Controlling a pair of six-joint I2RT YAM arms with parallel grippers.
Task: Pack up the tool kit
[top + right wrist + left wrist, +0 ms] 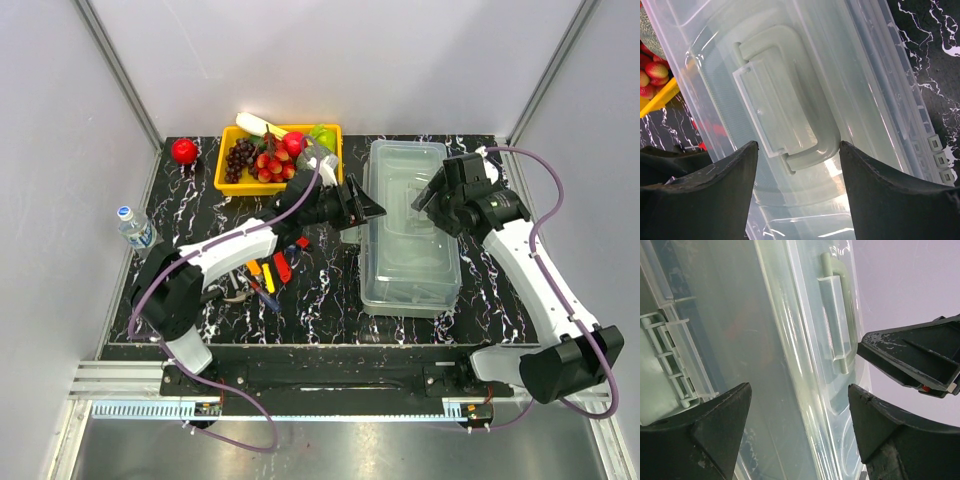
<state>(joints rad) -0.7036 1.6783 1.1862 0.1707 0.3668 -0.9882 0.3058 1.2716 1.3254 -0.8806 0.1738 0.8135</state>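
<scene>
The translucent grey-green toolbox stands right of centre with its clear lid down and its handle flat on top. My left gripper is open at the box's left long edge; the lid rim lies between its fingers. My right gripper is open just above the lid, its fingertips either side of the handle's end. The handle and a right finger show in the left wrist view. Small red-, yellow- and orange-handled tools lie on the table left of the box.
A yellow tray of fruit sits at the back, left of the box, also in the right wrist view. A red apple lies at the back left and a water bottle stands at the left edge.
</scene>
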